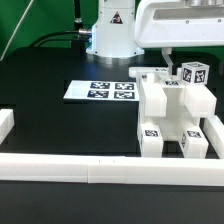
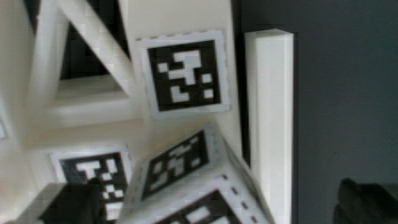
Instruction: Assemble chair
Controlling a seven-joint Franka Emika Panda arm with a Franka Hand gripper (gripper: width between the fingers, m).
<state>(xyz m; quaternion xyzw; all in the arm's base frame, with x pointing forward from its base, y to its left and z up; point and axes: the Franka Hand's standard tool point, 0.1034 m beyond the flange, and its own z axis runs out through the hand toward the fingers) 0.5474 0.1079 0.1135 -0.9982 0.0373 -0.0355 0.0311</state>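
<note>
Exterior view: the chair [image 1: 170,112], a blocky white cluster with small tags, stands on the black table [image 1: 50,125] at the exterior view's right, just behind the near bar [image 1: 100,165]. The marker board [image 1: 100,90] lies flat farther back, toward the exterior view's left and close beside the chair. My pincer [image 1: 168,60] hangs over the chair's far top; its jaws are too small to read here.

Wrist view: my pincer [image 2: 217,205] is spread wide, gripping nothing. One of my dark fingers [image 2: 71,205] shows on each side of the chair's [image 2: 178,70] tagged faces and slanted struts.
</note>
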